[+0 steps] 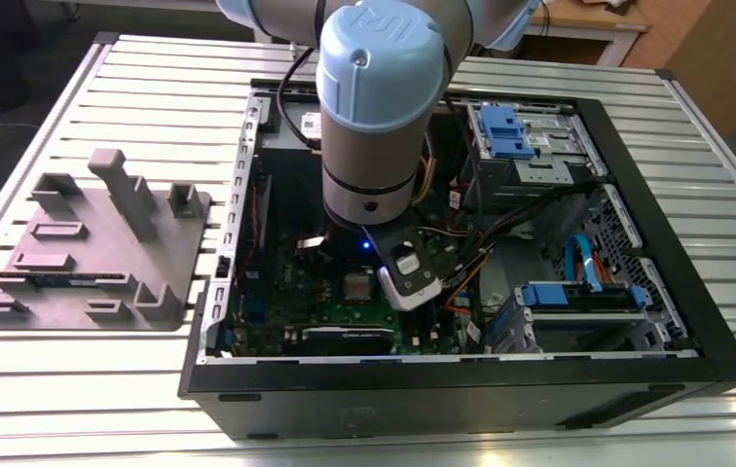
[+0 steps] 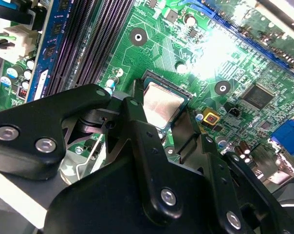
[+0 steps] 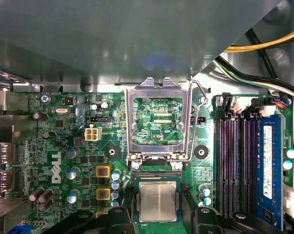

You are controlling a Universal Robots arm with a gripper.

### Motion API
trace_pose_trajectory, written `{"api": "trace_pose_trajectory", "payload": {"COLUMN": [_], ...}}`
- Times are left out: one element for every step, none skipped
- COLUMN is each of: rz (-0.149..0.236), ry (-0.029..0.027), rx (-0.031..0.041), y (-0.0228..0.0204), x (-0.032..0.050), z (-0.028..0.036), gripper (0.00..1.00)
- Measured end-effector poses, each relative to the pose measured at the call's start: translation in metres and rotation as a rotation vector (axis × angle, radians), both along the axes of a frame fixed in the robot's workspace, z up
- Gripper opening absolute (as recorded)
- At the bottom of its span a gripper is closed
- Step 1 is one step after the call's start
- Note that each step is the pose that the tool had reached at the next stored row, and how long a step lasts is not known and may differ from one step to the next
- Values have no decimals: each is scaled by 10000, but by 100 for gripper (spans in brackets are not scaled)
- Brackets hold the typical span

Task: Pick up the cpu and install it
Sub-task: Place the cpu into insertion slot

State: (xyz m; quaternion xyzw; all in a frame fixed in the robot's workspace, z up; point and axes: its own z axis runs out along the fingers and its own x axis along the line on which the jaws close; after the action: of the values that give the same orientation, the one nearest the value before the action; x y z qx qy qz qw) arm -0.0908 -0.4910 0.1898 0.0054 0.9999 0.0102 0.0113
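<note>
Your tool (image 2: 161,111) clasps the cpu (image 3: 158,201) by two opposite edges. It holds the chip flat, square to the motherboard (image 3: 64,146) socket and directly beneath the wrist. The hinged socket frame (image 3: 157,122) lies flipped open just beside it.

Single arm (image 1: 368,107) stands near vertical, its grey-and-blue joint cap uppermost and the wrist (image 1: 368,199) pointing straight down. The gripper (image 2: 161,114) is carried low beneath the wrist and faces downward, with a white-and-black camera housing (image 1: 410,274) mounted just beside it. In both wrist views its black bolted links (image 3: 113,217) sit on either side of the gripper's centre line.
</note>
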Motion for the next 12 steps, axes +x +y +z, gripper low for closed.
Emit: {"api": "trace_pose_trajectory", "payload": {"rz": [0,0,0,0,0,0,0,0,0,0,0,0], "ry": [0,0,0,0,0,0,0,0,0,0,0,0], "rx": [0,0,0,1,1,1,0,0,1,0,0,0], "y": [0,0,0,0,0,0,0,0,0,0,0,0], "x": [0,0,0,0,0,0,0,0,0,0,0,0], "z": [0,0,-1,-1,-2,-2,-2,-2,-2,-3,-3,2], "gripper": [47,47,47,47,48,48,55,55,55,55,55,55]}}
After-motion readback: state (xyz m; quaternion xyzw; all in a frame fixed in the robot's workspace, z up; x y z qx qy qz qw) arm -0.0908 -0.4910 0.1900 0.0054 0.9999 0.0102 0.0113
